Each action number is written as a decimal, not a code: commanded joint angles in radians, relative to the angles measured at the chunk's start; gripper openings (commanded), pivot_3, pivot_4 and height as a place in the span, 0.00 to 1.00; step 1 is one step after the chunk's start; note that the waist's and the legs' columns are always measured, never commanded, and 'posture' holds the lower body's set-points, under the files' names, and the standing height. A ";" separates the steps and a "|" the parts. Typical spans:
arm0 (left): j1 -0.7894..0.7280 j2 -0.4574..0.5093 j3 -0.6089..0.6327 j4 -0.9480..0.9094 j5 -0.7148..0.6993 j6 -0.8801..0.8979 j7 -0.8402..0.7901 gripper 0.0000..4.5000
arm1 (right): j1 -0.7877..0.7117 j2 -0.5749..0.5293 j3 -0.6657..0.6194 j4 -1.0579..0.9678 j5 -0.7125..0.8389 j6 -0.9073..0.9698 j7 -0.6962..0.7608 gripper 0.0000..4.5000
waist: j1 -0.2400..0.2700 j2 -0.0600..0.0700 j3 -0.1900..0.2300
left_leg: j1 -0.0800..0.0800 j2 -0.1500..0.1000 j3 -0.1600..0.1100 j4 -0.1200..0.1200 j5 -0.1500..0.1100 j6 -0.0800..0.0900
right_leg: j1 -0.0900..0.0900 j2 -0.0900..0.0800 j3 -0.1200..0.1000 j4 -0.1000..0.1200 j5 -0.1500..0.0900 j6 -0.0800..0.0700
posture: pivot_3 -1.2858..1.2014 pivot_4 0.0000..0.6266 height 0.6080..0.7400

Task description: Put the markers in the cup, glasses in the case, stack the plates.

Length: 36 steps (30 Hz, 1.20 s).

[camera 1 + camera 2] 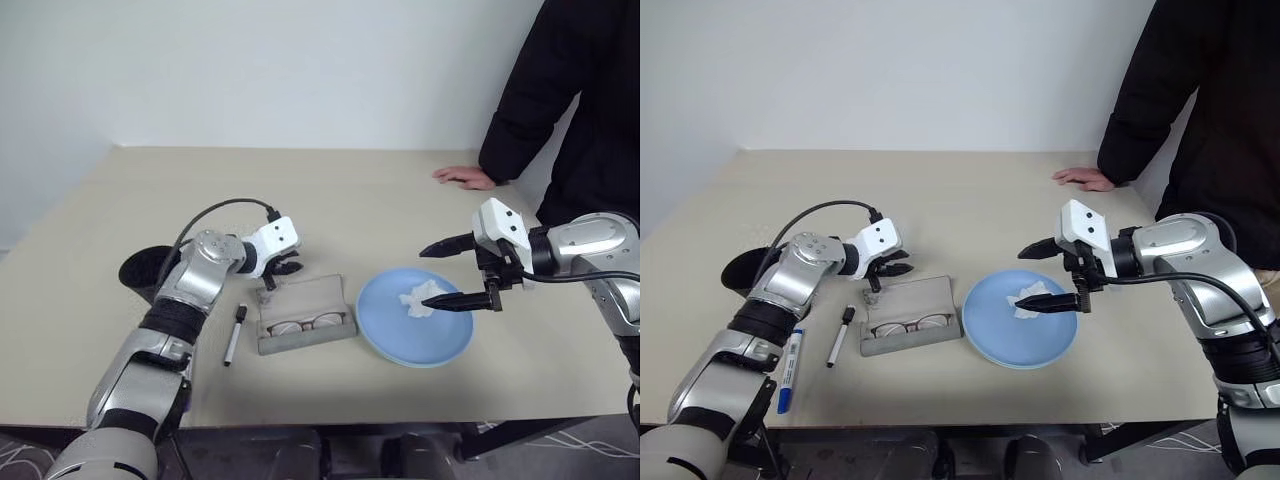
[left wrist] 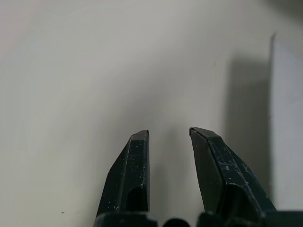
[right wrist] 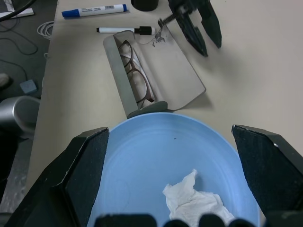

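Markers first, since they lie nearest us: the blue-capped marker [image 1: 790, 368] sits at the near table edge, well left of the case [image 1: 911, 314], and the black-capped marker [image 1: 840, 336] lies just beside the case's left end. We judge both light, stiff and smooth enough to roll, so they are best pinched across the middle of the barrel.

The case stands open, its flat lid laid back toward the far side, with the glasses [image 3: 135, 73] lying in its near trough. We take the wire frame for fragile and springy. The lid looks stiff and light, and its free far edge is where we would take hold to fold it over.

The blue plate [image 1: 992, 335] rests just right of the case with a crumpled tissue [image 1: 1028, 301] on it; we expect it rigid and slick, best gripped by the rim.

Our right gripper [image 1: 1047, 275] hangs above the plate, pointing left toward the case, fingers spread wide and holding nothing.

Our left gripper [image 1: 891, 262] reaches down at the case's far left corner, its fingers [image 2: 134, 175] parted by a narrow gap with nothing between them.

The cup [image 1: 748, 272] stands left of the case, partly behind our left forearm
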 commanded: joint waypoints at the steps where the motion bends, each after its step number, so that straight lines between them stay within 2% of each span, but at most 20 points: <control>1: -0.056 -0.021 -0.001 0.046 0.020 -0.061 0.008 0.30 | -0.019 -0.001 -0.029 -0.025 0.011 0.001 -0.009 1.00 | 0.000 0.000 0.000 | 0.000 0.000 0.000 0.000 0.000 0.000 | 0.000 0.000 0.000 0.000 0.000 0.000 | 0.52 0.00 0.68; 6: -0.072 -0.032 -0.009 0.086 0.031 -0.108 -0.032 0.30 | -0.012 -0.002 -0.033 -0.033 0.014 0.007 -0.015 1.00 | -0.001 0.000 0.000 | 0.000 0.000 0.000 0.001 -0.001 0.001 | 0.000 0.000 0.000 0.000 0.000 0.000 | 0.52 0.00 0.68; 9: -0.068 -0.013 0.000 0.029 0.009 -0.103 -0.102 0.30 | -0.003 -0.005 -0.036 -0.038 0.016 0.009 -0.019 1.00 | -0.001 0.000 0.000 | 0.000 0.000 0.000 0.001 -0.001 0.001 | -0.001 0.000 0.000 0.000 0.000 0.000 | 0.52 0.00 0.68; 11: -0.053 0.005 0.003 -0.043 -0.012 -0.080 -0.163 0.22 | -0.001 -0.003 -0.035 -0.039 0.016 0.008 -0.022 1.00 | -0.001 0.000 0.000 | -0.001 0.000 0.000 0.001 -0.001 0.001 | -0.001 -0.001 0.000 0.000 0.000 0.000 | 0.52 0.00 0.68; 14: -0.005 0.038 -0.007 -0.166 -0.033 -0.053 -0.247 0.02 | -0.008 0.002 -0.032 -0.033 0.014 0.007 -0.024 1.00 | -0.002 0.000 0.000 | -0.001 0.000 0.000 0.001 -0.001 0.001 | -0.001 -0.001 0.000 0.000 0.000 0.000 | 0.52 0.00 0.68; 15: 0.007 0.045 -0.008 -0.194 -0.035 -0.042 -0.255 0.01 | -0.010 0.004 -0.030 -0.030 0.013 0.005 -0.024 1.00 | -0.002 0.000 0.000 | -0.001 0.000 0.000 0.001 -0.001 0.001 | -0.001 -0.001 0.000 0.000 0.000 0.000 | 0.52 0.00 0.68; 23: 0.062 0.100 0.000 -0.325 -0.025 0.016 -0.275 0.01 | -0.026 0.016 -0.022 -0.021 0.011 0.002 -0.018 1.00 | -0.001 0.000 0.000 | -0.001 0.000 0.000 0.001 -0.001 0.001 | -0.001 0.000 0.000 0.000 0.000 0.000 | 0.52 0.00 0.68; 29: 0.007 0.083 0.044 -0.290 -0.058 0.071 -0.231 0.01 | -0.030 0.026 -0.017 -0.017 0.005 0.001 -0.016 1.00 | -0.001 0.000 0.000 | 0.000 0.000 0.000 0.002 -0.001 0.001 | -0.001 0.000 0.000 0.000 0.000 0.000 | 0.52 0.00 0.68; 36: -0.010 0.068 0.015 -0.098 0.017 -0.044 -0.117 0.01 | -0.036 0.034 -0.016 -0.017 0.004 0.006 -0.019 1.00 | -0.002 0.000 0.000 | 0.000 0.001 0.000 0.003 -0.002 0.002 | 0.000 0.000 0.000 0.000 0.001 0.001 | 0.52 0.00 0.68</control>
